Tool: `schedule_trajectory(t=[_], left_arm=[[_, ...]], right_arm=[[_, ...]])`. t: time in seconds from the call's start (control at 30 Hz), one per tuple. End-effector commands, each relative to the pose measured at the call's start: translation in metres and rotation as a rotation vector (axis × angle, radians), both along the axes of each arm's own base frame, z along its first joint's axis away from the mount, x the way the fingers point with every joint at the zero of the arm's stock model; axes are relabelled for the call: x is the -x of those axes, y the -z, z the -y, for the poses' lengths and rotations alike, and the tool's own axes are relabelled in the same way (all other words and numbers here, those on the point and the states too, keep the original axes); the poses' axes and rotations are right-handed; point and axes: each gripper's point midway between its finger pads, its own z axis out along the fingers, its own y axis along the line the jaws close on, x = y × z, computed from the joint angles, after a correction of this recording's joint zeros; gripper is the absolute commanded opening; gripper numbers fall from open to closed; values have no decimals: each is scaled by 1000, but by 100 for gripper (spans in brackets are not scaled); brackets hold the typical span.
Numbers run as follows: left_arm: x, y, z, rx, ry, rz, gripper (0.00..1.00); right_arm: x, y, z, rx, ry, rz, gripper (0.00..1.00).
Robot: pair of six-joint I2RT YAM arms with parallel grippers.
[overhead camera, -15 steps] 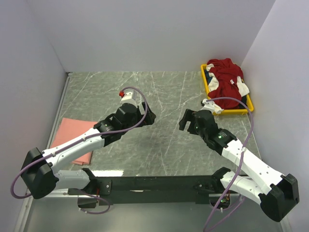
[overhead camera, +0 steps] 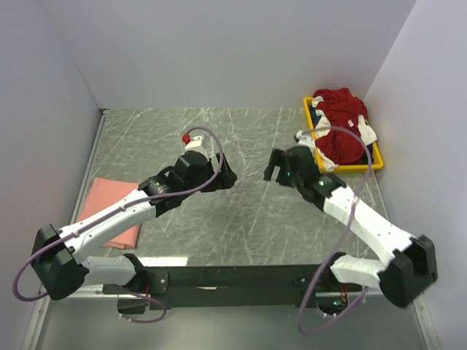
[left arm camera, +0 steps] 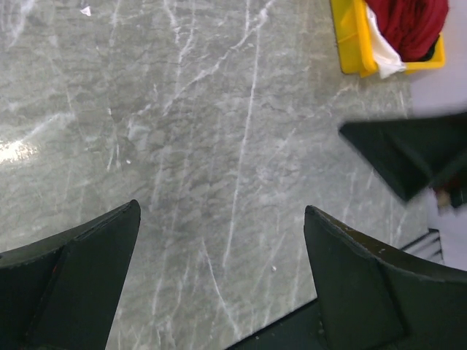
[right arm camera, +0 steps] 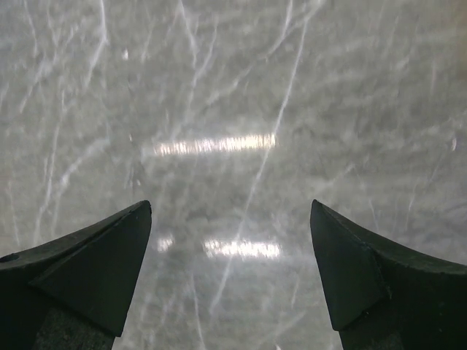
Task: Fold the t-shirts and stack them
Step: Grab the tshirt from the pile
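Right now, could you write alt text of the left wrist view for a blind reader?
The left gripper holds nothing: its dark fingers stand wide apart above a grey marbled table. At top right, a yellow bin holds a dark red shirt.

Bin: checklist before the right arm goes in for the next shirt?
1. Right gripper open and empty: ok.
2. Left gripper open and empty: ok.
3. Red shirt on top in the bin: ok.
4. White shirt free of the red one: cannot tell; they look tangled.
5. Right cable away from the bin: not ok; it loops over it in the top view.
6. Pink shirt folded flat at the left: ok.
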Motion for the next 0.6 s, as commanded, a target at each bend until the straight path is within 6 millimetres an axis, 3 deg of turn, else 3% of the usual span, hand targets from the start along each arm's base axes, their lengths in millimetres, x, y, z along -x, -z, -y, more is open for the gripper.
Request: schedule_trajectory(t=[0.0, 0.03, 0.1, 0.13, 0.17, 0.2, 0.23, 0.27, 0.3, 0.33, 0.37, 0.4, 0.43, 0.5, 0.53, 0.57], left_arm=[[8, -31, 3, 42, 33, -5, 99], [11, -32, 2, 34, 43, -16, 99], [17, -39, -3, 37, 52, -12, 99], [19, -42, -6, 36, 52, -10, 99], [24, -45, -12, 32, 49, -10, 99], [26, -48, -16, 30, 45, -3, 99], [28, -47, -20, 27, 39, 0, 99], [32, -53, -24, 39, 40, 14, 99], [33, -55, -26, 41, 42, 22, 100], [36, -54, -28, 43, 50, 25, 99], [38, -59, -30, 53, 55, 38, 100], [40, -60, -32, 54, 57, 41, 99], [41, -58, -34, 47, 56, 40, 99], [44, -58, -37, 36, 66, 44, 100], [44, -56, -38, 29, 66, 41, 99], [44, -56, -40, 21, 64, 42, 99]], right_arm=[[-45, -28, 5, 29, 54, 38, 95], [-59, -43, 6, 13, 67, 63, 94], [-88, -38, 30, 24, 142, 40, 94], [-104, -54, 38, 16, 172, 68, 93], [-117, -56, 64, 32, 248, 67, 93], [-129, -48, 75, 54, 276, 47, 93], [-144, -65, 86, 50, 311, 81, 93], [-154, -67, 105, 61, 356, 84, 93], [-165, -57, 117, 90, 383, 57, 93], [-178, -75, 126, 87, 405, 92, 92], [-186, -75, 144, 110, 440, 89, 92], [-196, -63, 156, 134, 466, 64, 92], [-209, -78, 165, 125, 490, 96, 92], [-225, -64, 189, 135, 532, 64, 91], [-237, -74, 189, 117, 525, 90, 91], [-243, -73, 203, 112, 547, 89, 90]])
